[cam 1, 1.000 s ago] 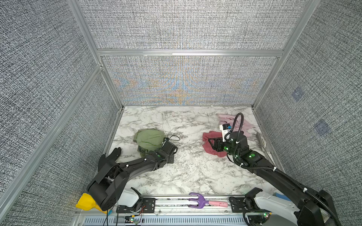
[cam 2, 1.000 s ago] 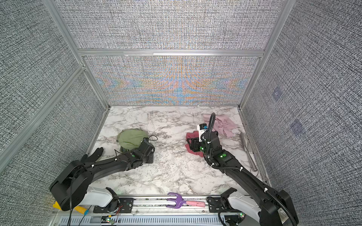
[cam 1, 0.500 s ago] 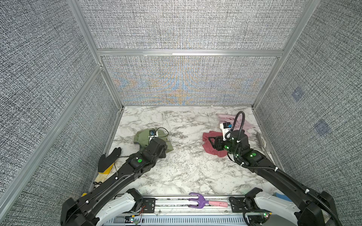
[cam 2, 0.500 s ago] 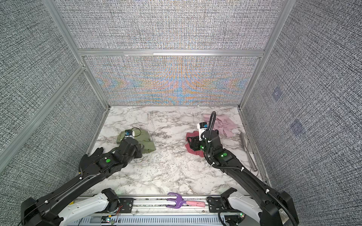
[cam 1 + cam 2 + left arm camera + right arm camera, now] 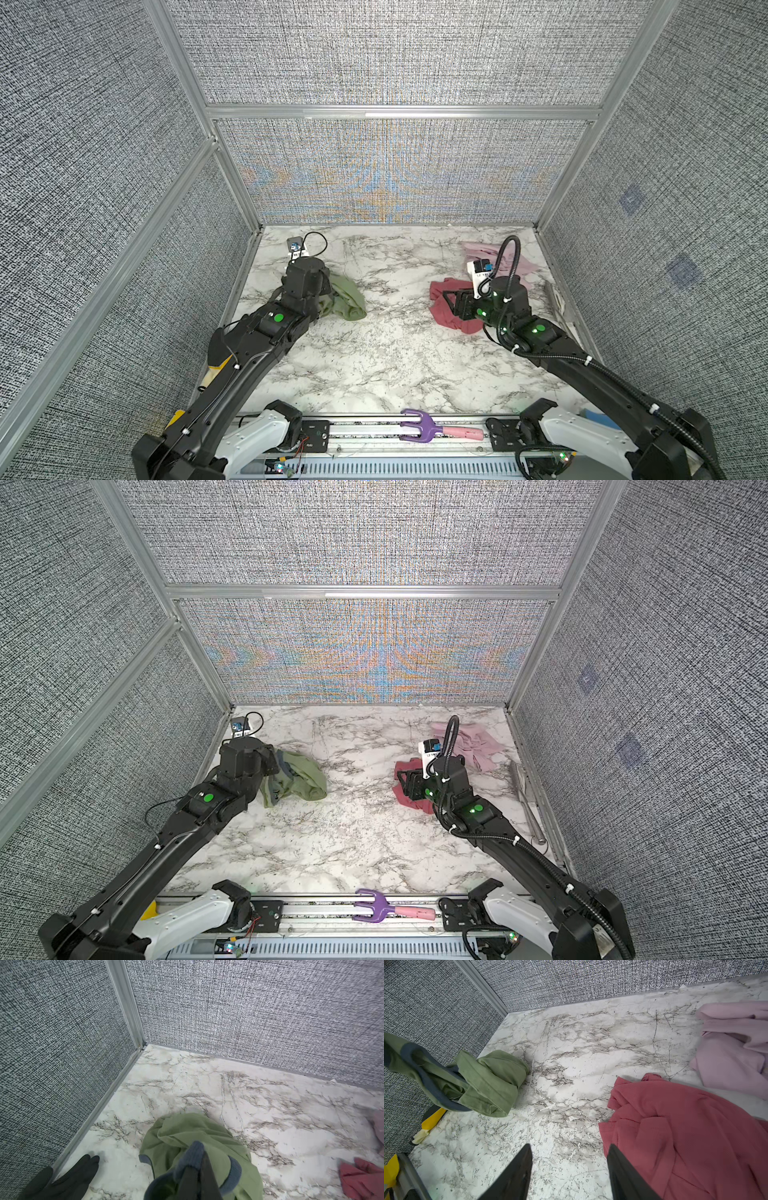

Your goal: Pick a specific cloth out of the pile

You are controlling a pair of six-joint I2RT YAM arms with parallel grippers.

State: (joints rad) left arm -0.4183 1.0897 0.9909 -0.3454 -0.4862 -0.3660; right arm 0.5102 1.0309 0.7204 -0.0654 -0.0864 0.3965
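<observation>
Now that the left hand (image 5: 199, 1167) has risen clamped on the cloth (image 5: 305, 777) by its grey-blue trim, it hangs half-lifted near the left wall (image 5: 124, 729), well apart from the rose-red cloth (image 5: 685, 1136); the right hand (image 5: 570, 1147) stands open
</observation>
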